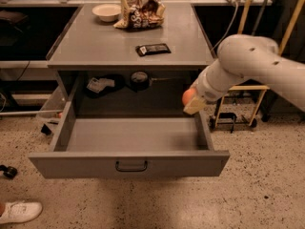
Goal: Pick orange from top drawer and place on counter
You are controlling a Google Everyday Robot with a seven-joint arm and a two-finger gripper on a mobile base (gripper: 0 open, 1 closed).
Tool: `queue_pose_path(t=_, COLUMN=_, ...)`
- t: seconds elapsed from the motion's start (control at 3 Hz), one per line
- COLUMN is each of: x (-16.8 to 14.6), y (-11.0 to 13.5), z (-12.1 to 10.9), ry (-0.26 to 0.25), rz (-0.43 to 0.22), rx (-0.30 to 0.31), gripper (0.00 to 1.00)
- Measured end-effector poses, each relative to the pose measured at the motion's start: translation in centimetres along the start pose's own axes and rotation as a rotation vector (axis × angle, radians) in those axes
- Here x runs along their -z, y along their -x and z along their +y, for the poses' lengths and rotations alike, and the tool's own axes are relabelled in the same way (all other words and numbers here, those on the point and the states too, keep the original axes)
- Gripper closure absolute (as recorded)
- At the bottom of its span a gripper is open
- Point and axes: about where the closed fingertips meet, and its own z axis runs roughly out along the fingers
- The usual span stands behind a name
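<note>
Top drawer [128, 162] pulled fully out, dark items at the back of the tray, handle [131, 166] centred on the front panel. Gripper [192, 102] hangs over the drawer's right rear corner, just above the right side wall and below the counter's front lip; its fingers are clamped on the orange [187, 96], which is clear of the drawer floor and touches nothing else. Arm [243, 61] enters from the right, outside the cabinet's right edge. Counter [109, 46]: white bowl [106, 12] and snack bag [139, 11] sit along the back edge, a dark wrapped bar [152, 49] lies right of centre nearer the front. Bare surface runs across the whole left and front-left, and a narrower strip lies along the right edge beside the bar. Speckled floor [257, 194] around the cabinet; white shoe [19, 212] at lower left, well apart from the drawer.
</note>
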Motion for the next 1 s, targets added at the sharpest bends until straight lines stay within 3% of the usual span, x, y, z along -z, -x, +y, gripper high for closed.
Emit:
queue_pose_path(t=0.33, x=7.3, y=-0.4, z=-3.7, ry=-0.071, rz=0.03, rx=-0.07, gripper=1.0)
queue_pose_path(t=0.67, x=11.2, y=-0.4, z=-7.2, ry=-0.074, rz=0.094, rx=-0.115, gripper=1.0)
queue_pose_path(t=1.0, x=10.2, y=-0.2, z=-9.3, ry=0.01, rz=0.16, rx=-0.13, gripper=1.0)
